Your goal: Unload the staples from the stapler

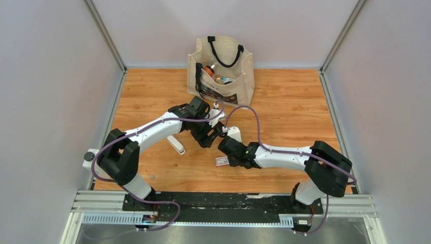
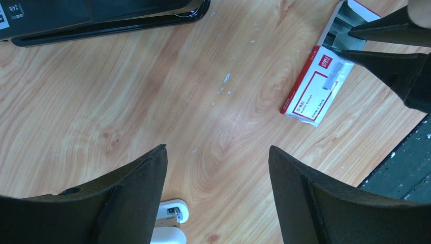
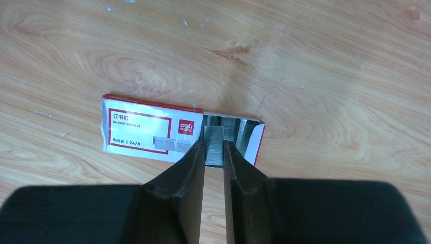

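Observation:
The black stapler (image 2: 101,18) lies on the wooden table at the top left of the left wrist view; in the top view I cannot tell it apart from the black grippers. My left gripper (image 2: 217,152) is open and empty above bare wood, also seen in the top view (image 1: 208,137). My right gripper (image 3: 214,147) is shut on a short grey strip of staples (image 3: 214,136) at the open end of the red-and-white box (image 3: 152,132). Its fingers (image 2: 391,30) show at the box (image 2: 317,84) in the left wrist view. The right gripper (image 1: 227,155) is just above the box (image 1: 222,161).
A white oblong bar (image 1: 176,145) lies left of the grippers; its end (image 2: 170,216) shows by my left finger. A beige tote bag (image 1: 221,71) with items stands at the back. A small grey bit (image 1: 152,177) lies near the front. Pale specks (image 2: 227,78) dot the wood.

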Robot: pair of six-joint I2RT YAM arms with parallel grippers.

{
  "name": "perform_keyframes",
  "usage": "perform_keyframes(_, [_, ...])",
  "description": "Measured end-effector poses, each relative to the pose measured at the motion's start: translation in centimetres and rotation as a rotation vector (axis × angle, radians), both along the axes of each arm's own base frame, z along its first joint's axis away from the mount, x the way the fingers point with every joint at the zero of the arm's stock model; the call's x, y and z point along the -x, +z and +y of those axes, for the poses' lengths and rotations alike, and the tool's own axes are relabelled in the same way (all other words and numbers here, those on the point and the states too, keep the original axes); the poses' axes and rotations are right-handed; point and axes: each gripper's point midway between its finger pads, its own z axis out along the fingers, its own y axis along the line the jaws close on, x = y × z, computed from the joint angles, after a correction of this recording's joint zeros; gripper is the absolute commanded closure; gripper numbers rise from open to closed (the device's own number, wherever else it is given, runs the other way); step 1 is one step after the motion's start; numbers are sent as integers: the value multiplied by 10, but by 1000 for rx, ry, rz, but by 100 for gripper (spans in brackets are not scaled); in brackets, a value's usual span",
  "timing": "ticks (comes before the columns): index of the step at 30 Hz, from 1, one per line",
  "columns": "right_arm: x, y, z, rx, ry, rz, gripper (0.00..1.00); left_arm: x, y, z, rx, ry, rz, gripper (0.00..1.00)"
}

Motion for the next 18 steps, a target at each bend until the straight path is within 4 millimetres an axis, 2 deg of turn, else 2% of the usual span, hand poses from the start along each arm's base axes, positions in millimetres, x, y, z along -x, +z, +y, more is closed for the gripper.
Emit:
perform_keyframes(5, [0, 0, 0, 2, 7, -2, 62, 0, 0, 0, 0, 0, -1, 19])
perform_keyframes(12, [-1, 4, 2, -11, 8, -10, 62, 0, -1, 0, 1, 0, 0, 19])
perform_keyframes(18, [-2, 28, 3, -98, 7, -58, 63, 1, -1, 0, 4, -2, 1, 19])
